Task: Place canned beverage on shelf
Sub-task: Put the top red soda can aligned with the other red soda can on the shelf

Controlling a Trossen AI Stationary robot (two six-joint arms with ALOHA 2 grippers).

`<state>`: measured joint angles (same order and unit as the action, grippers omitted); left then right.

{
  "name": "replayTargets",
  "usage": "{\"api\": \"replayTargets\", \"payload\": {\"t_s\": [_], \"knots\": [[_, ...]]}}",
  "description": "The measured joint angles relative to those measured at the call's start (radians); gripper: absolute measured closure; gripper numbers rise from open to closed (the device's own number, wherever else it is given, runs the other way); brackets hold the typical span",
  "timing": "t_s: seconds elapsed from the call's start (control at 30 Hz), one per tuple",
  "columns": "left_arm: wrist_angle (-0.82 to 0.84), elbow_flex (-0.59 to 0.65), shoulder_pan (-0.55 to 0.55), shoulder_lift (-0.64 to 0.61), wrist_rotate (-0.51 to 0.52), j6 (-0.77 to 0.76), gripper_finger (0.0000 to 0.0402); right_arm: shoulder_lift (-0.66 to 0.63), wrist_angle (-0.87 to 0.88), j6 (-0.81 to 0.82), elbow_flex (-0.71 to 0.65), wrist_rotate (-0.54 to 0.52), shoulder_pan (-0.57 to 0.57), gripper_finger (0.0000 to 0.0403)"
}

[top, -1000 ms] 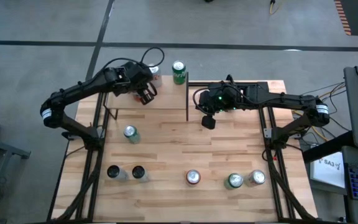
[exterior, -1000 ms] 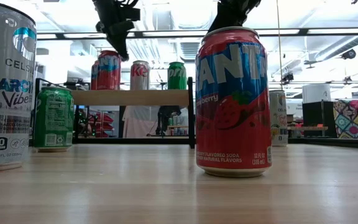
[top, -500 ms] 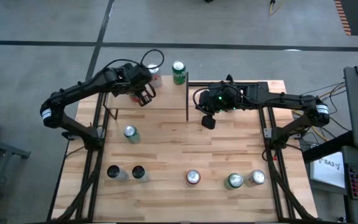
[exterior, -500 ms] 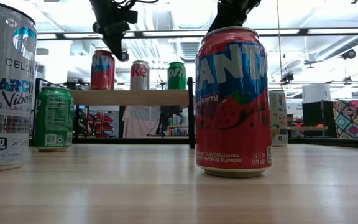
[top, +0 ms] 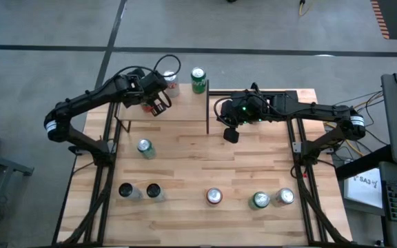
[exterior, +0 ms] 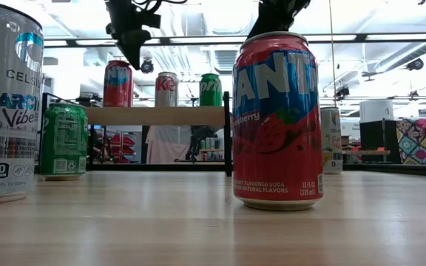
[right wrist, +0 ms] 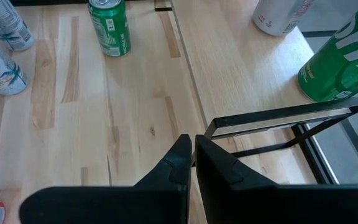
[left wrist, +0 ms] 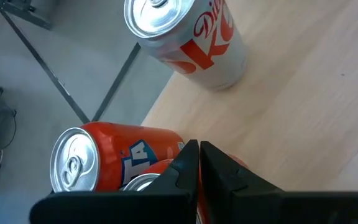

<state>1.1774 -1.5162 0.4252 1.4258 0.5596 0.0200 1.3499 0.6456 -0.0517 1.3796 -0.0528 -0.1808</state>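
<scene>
The shelf (top: 185, 110), a light board on black posts (exterior: 157, 115), stands at the table's far edge. On it are a green can (top: 198, 79), a Diet Coke can (left wrist: 185, 37) and red Fanta cans (left wrist: 107, 163). In the low view a red can (exterior: 117, 83) stands at the shelf's left end. My left gripper (top: 158, 105) is shut and slants down right over the red cans (exterior: 132, 58). My right gripper (top: 231, 136) hangs shut above the table, just right of the shelf's near right post (right wrist: 278, 118), with nothing in it. My left gripper's shut fingertips (left wrist: 191, 155) stand just over the top of a red Fanta can (left wrist: 143, 184) on the shelf, coming at it slanting from above. The fingers hide that spot, and I cannot tell whether they touch the can.
Loose cans stand on the tabletop: a green one (top: 144, 147) at the left, two (top: 126, 191) (top: 154, 191) near the front left, a red Fanta (exterior: 276, 122) at front centre (top: 214, 197), and two more (top: 259, 200) (top: 284, 198) at the front right.
My left gripper has swung a little toward the table's left, staying shut. In the low view the red can under it now stands farther toward the shelf's left end than a second ago. My right arm has kept still.
</scene>
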Motion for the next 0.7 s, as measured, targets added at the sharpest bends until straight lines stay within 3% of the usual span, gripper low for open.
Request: {"api": "replayTargets", "payload": {"t_s": [0.27, 0.47, 0.7], "knots": [[-0.033, 0.0, -0.006, -0.042, -0.012, -0.001, 0.0402, 0.0, 0.0, 0.0, 0.0, 0.0, 0.0, 0.039], [-0.082, 0.0, -0.012, -0.085, -0.269, -0.003, 0.0402, 0.0, 0.0, -0.003, 0.0, 0.0, 0.0, 0.039], [-0.067, 0.0, -0.011, -0.084, -0.227, -0.031, 0.0402, 0.0, 0.0, -0.002, 0.0, 0.0, 0.0, 0.039]]}}
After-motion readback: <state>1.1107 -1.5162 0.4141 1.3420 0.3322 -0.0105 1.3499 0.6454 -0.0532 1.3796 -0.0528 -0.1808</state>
